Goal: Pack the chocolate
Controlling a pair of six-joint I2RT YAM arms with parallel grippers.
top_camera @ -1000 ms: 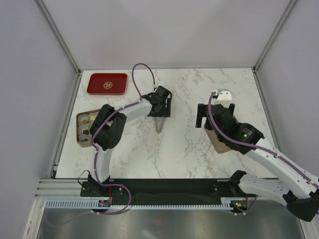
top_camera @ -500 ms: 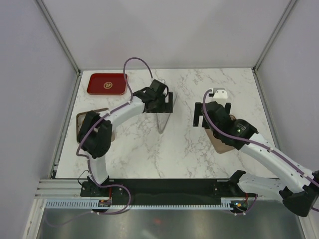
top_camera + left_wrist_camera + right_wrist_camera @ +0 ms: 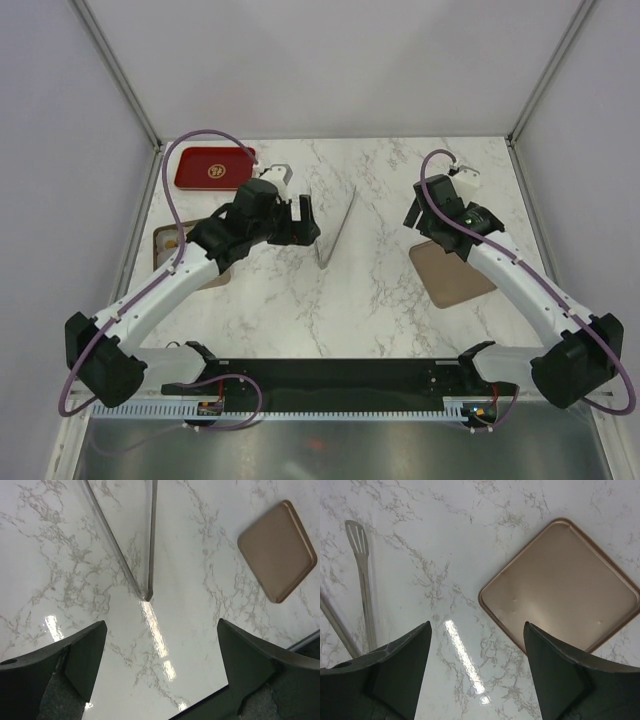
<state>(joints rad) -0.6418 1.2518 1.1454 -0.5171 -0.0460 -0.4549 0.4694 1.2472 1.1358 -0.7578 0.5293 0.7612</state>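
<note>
The chocolate does not show clearly; its brown box (image 3: pixel 160 243) at the table's left edge is mostly covered by my left arm. My left gripper (image 3: pixel 301 222) (image 3: pixel 161 625) hovers open and empty just left of the metal tongs (image 3: pixel 336 229) (image 3: pixel 146 555), which lie spread in a V on the marble. My right gripper (image 3: pixel 413 214) (image 3: pixel 476 626) is open and empty above bare marble, beside the flat tan lid (image 3: pixel 452 272) (image 3: pixel 565 585). One slotted tong tip (image 3: pixel 358 536) shows at the left of the right wrist view.
A red tray (image 3: pixel 215 168) with a round gold emblem sits at the far left corner. The tan lid (image 3: pixel 277 550) lies right of centre. Grey walls close in the table on three sides.
My left gripper has drawn back to the left off the tongs, which now lie free on the table. My right gripper has moved toward the far right, uncovering the tan lid.
</note>
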